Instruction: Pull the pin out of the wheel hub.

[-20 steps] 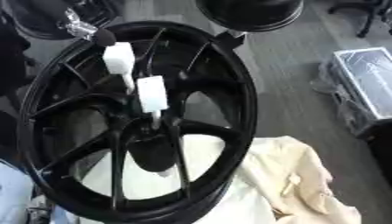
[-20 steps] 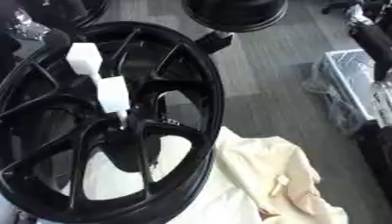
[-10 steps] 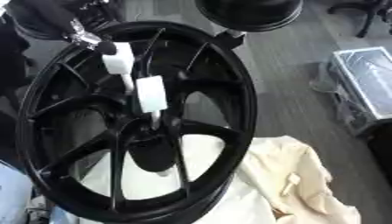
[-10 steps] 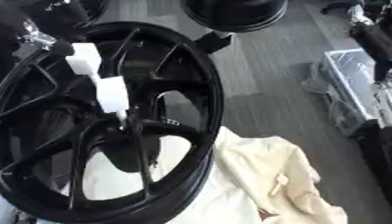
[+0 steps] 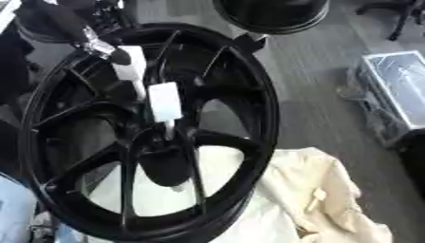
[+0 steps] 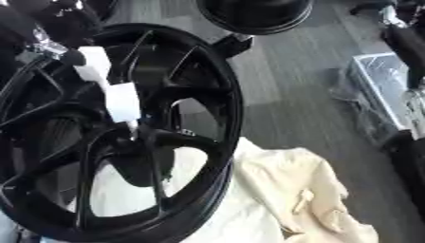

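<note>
Black wheel (image 5: pixel 149 133) lies face up on cream cloth (image 5: pixel 324 199). Pin (image 5: pixel 153 95), white and blocky, is seated in the hub at wheel centre; its long axis runs up-left from the hub, outer end toward the wheel's upper-left rim. Left hand (image 5: pixel 75 28) is at that outer end; fingers' state cannot be told. Pull should be kept along the pin's axis, no sideways levering. Right hand is at the right edge of the right eye view.

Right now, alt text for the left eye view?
A large black wheel fills the view, a white pin standing at its hub. The left robot hand reaches in from the upper left, touching a second white block; cream cloth lies lower right.
</note>
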